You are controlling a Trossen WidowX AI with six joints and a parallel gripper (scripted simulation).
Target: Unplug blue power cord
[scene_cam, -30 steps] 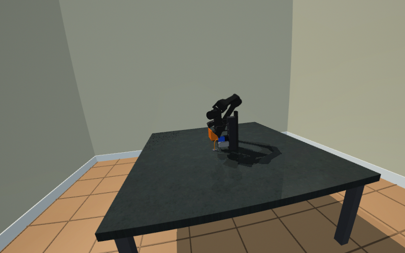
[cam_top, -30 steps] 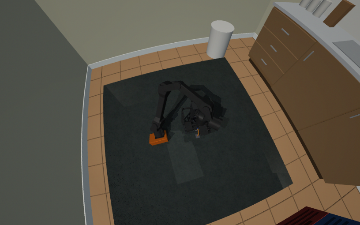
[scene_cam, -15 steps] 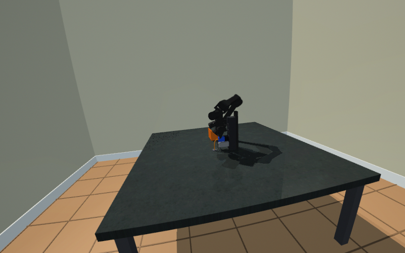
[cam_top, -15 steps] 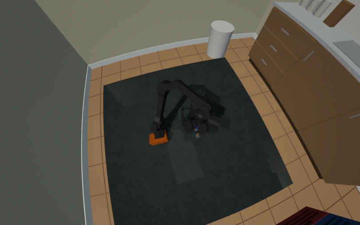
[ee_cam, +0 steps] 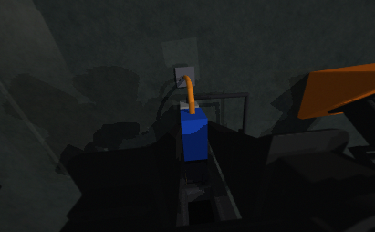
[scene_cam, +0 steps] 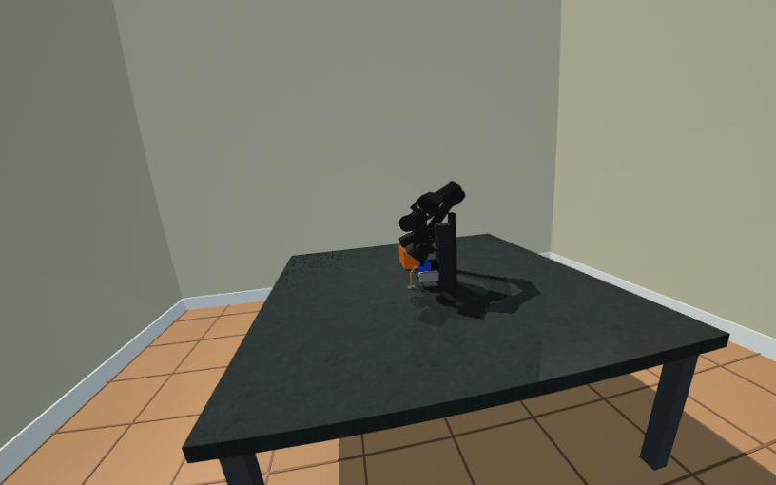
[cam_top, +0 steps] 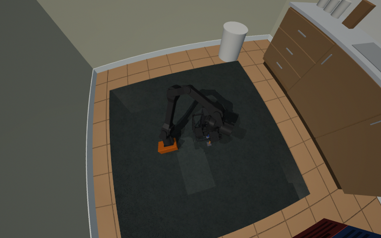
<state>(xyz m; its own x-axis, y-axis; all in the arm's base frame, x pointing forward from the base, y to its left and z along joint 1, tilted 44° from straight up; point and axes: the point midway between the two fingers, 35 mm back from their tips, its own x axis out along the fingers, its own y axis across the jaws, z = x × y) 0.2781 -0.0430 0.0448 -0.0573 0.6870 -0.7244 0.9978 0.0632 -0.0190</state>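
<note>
Now, line by line:
Gripper: the gripper (ee_cam: 195, 151) is clamped on the blue plug (ee_cam: 194, 134), its dark fingers pressed to both sides of the plug body.
Plug: in the wrist view it stands near centre, with the fingers at 9 and 3 o'clock of it.
Cord: the orange cord (ee_cam: 190, 93) leaves the plug's far end toward 12 o'clock and curves to a small grey block (ee_cam: 184, 75) on the table (scene_cam: 378, 349).
Power strip: a grey piece (scene_cam: 428, 276) sits just under the blue plug in the exterior view; whether the prongs are in it, I cannot tell.
Arm base: the orange base (cam_top: 167, 146) lies at 9 o'clock of the gripper in the top view.
</note>
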